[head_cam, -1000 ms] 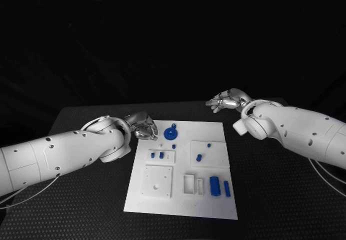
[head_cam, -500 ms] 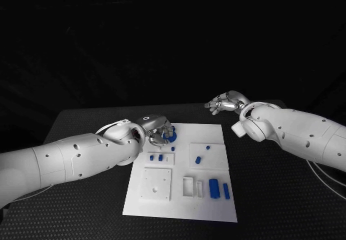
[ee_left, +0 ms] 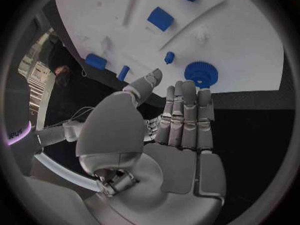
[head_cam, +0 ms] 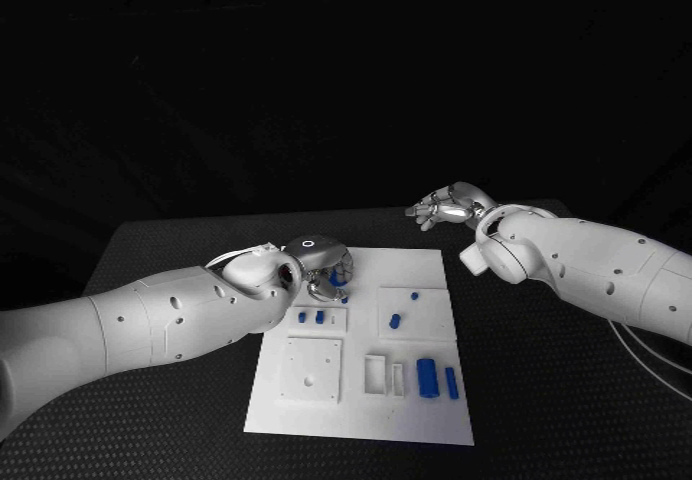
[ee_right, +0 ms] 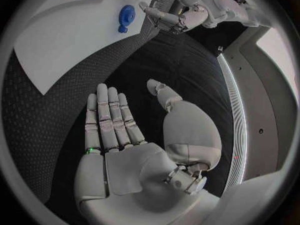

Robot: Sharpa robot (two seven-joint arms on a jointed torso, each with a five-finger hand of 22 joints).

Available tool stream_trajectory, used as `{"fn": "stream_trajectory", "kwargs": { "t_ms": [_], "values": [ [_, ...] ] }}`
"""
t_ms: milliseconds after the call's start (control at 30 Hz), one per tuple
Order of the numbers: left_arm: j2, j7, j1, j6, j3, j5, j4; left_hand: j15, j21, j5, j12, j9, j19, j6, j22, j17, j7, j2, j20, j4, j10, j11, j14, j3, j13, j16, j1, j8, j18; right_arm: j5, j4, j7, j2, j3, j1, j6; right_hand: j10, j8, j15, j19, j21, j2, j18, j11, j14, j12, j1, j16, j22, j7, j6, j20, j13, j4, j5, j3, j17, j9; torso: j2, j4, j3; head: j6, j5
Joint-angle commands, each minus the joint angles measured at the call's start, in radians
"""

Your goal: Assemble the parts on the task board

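The white task board (head_cam: pixel 368 400) lies in the middle of the black tabletop (head_cam: pixel 577 400), its long side running away from the robot. The left robot hand (head_cam: pixel 320 268) hangs over the board's far left corner, just above a blue gear (ee_left: pixel 201 74) that sits flat on the board; in the left wrist view its fingers (ee_left: pixel 185 115) are straight and side by side, the thumb set off to one side, and nothing is held between them. Whether the fingertips touch the gear cannot be told. Nearer the robot, two small blue pegs (head_cam: pixel 310 317) stand in a raised white block, and another raised block to their right carries a blue peg (head_cam: pixel 395 321) and a smaller blue piece (head_cam: pixel 415 296). At the board's near end a plain square white block (head_cam: pixel 313 369) lies on the left, a slotted white holder (head_cam: pixel 385 373) is beside it, and two blue cylinders (head_cam: pixel 437 377) lie side by side to the right. The right robot hand (head_cam: pixel 444 209) hovers over the tabletop beyond the board's far right corner, well apart from the parts; the right wrist view shows its fingers (ee_right: pixel 111 120) stretched out flat, thumb spread, holding nothing.
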Motion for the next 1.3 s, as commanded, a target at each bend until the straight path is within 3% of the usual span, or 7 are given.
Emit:
{"fn": "stream_trajectory", "kwargs": {
  "t_ms": [33, 367, 700, 800, 1067, 1300],
  "values": [
    [0.012, 0.007, -0.008, 0.030, 0.000, -0.079, -0.015, 0.001, -0.004, -0.002, -0.012, -0.008, 0.005, -0.016, 0.002, 0.003, -0.007, -0.007, -0.032, 0.000, -0.007, 0.005, 0.004, -0.005, -0.007, 0.005, -0.002, -0.010, 0.021, 0.001, 0.003, 0.014, 0.001, 0.000, 0.000, 0.003, -0.006, 0.004, -0.002, 0.000, -0.007, 0.004, 0.008, -0.002, -0.007, 0.004, 0.002, -0.005, 0.001, 0.014, -0.006, 0.005, -0.002, -0.005, 0.002, 0.002, 0.002, -0.001, -0.001, -0.0013, 0.0004, 0.001, -0.001],
    [0.033, 0.013, -0.030, 0.035, 0.000, -0.084, -0.047, -0.004, 0.010, -0.001, -0.012, -0.020, 0.024, -0.006, 0.017, 0.030, -0.002, -0.002, -0.036, 0.008, -0.002, 0.002, 0.023, -0.010, -0.018, 0.039, 0.010, -0.005, 0.027, 0.002, 0.007, 0.014, 0.001, 0.000, 0.000, 0.005, -0.005, 0.004, -0.002, 0.000, -0.007, 0.004, 0.008, -0.002, -0.007, 0.004, 0.001, -0.005, 0.002, 0.014, -0.006, 0.005, -0.002, -0.005, 0.002, 0.002, 0.002, -0.001, 0.000, 0.0014, 0.0002, -0.003, -0.005],
    [0.049, 0.013, -0.047, 0.021, 0.000, -0.084, -0.068, -0.009, 0.023, 0.004, -0.009, -0.030, 0.038, 0.009, 0.034, 0.051, 0.003, 0.031, -0.041, 0.013, 0.014, -0.003, 0.031, -0.001, -0.024, 0.069, 0.030, 0.003, 0.032, 0.002, 0.012, 0.013, 0.000, 0.000, 0.000, 0.006, -0.005, 0.004, -0.002, 0.000, -0.008, 0.004, 0.008, -0.002, -0.007, 0.004, 0.001, -0.005, 0.002, 0.014, -0.006, 0.006, -0.002, -0.005, 0.002, 0.001, 0.002, -0.001, 0.001, 0.0001, -0.0007, -0.006, -0.009],
    [0.049, 0.019, -0.048, -0.008, 0.000, -0.077, -0.071, -0.010, 0.025, 0.005, -0.009, -0.033, 0.040, 0.011, 0.037, 0.055, 0.007, 0.049, -0.041, 0.015, 0.020, -0.005, 0.032, 0.003, -0.026, 0.074, 0.035, 0.005, 0.033, 0.003, 0.013, 0.013, 0.000, 0.000, 0.000, 0.006, -0.005, 0.004, -0.002, 0.001, -0.008, 0.004, 0.008, -0.002, -0.007, 0.004, 0.000, -0.005, 0.002, 0.014, -0.006, 0.006, -0.002, -0.005, 0.002, 0.001, 0.002, -0.002, 0.000, 0.0009, -0.0005, -0.008, -0.010],
    [0.046, 0.015, -0.049, 0.014, 0.000, -0.074, -0.081, -0.011, 0.026, 0.005, -0.010, -0.039, 0.043, 0.015, 0.042, 0.060, 0.015, 0.083, -0.042, 0.022, 0.027, -0.006, 0.033, 0.010, -0.029, 0.081, 0.038, 0.006, 0.033, 0.003, 0.014, 0.013, -0.001, 0.000, 0.000, 0.006, -0.005, 0.004, -0.002, 0.001, -0.008, 0.004, 0.008, -0.002, -0.007, 0.004, 0.000, -0.005, 0.002, 0.014, -0.006, 0.006, -0.002, -0.006, 0.003, 0.001, 0.002, -0.002, 0.000, 0.0025, -0.0001, -0.010, -0.014],
    [0.050, 0.010, -0.049, 0.038, 0.000, -0.074, -0.083, -0.012, 0.025, 0.005, -0.010, -0.041, 0.043, 0.015, 0.044, 0.061, 0.017, 0.087, -0.043, 0.018, 0.028, -0.006, 0.033, 0.012, -0.031, 0.082, 0.042, 0.007, 0.034, 0.003, 0.014, 0.013, 0.000, 0.000, 0.000, 0.006, -0.005, 0.004, -0.002, 0.001, -0.009, 0.004, 0.008, -0.002, -0.007, 0.004, 0.000, -0.005, 0.003, 0.014, -0.006, 0.006, -0.002, -0.006, 0.003, 0.001, 0.002, -0.002, -0.001, 0.0017, -0.0007, -0.010, -0.014]
  ]
}}
